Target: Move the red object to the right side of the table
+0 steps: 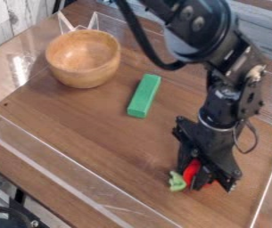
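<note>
The red object (192, 171), a small red toy with a light green stem (174, 183), lies on the brown wooden table (90, 134) near its front right. My black gripper (198, 176) comes straight down onto it. Its fingers press in on both sides, so only a narrow red strip shows between them. The stem pokes out to the left of the fingers. The toy rests at table level.
A wooden bowl (83, 58) stands at the back left. A green rectangular block (144, 94) lies in the middle. Clear acrylic walls (54, 169) run along the table's edges, close in front of the gripper.
</note>
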{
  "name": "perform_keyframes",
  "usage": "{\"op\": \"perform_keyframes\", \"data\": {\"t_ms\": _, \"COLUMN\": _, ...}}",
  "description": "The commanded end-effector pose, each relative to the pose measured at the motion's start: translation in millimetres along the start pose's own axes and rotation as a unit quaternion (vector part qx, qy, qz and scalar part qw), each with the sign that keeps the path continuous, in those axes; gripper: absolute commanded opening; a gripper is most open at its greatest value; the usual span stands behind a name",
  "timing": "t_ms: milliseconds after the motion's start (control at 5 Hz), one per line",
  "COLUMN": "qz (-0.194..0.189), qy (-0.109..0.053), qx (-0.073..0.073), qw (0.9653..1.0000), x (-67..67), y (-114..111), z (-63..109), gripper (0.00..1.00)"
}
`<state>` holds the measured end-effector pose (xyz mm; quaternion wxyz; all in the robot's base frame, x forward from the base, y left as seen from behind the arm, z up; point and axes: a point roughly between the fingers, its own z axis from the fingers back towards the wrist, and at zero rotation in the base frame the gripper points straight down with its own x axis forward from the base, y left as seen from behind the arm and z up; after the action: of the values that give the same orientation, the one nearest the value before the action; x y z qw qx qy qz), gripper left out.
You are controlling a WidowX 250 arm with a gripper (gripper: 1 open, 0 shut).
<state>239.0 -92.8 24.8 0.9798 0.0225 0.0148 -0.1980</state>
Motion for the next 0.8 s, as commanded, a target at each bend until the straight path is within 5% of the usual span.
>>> {"op": "perform_keyframes", "data": {"t_ms": 0, "qz": -0.016, "qy": -0.053, "qx": 0.002, "qw": 0.9985, "x": 12.9, "y": -6.0, "z": 32.6, "gripper": 0.0}}
{"op": "perform_keyframes", "data": {"t_ms": 200, "qz": -0.03, "qy": -0.078, "qx": -0.003, "qw": 0.9965, "x": 24.2, "y": -12.0, "z": 37.8, "gripper": 0.0}}
{"op": "perform_keyframes", "data": {"t_ms": 400, "qz": -0.037, "qy": -0.091, "qx": -0.011, "qw": 0.9951, "x": 31.7, "y": -13.0, "z": 35.3, "gripper": 1.0}}
{"op": "perform_keyframes", "data": {"t_ms": 600, "qz": -0.024, "qy": -0.087, "qx": -0.011, "qw": 0.9958, "x": 24.8, "y": -8.8, "z": 34.6, "gripper": 0.0}}
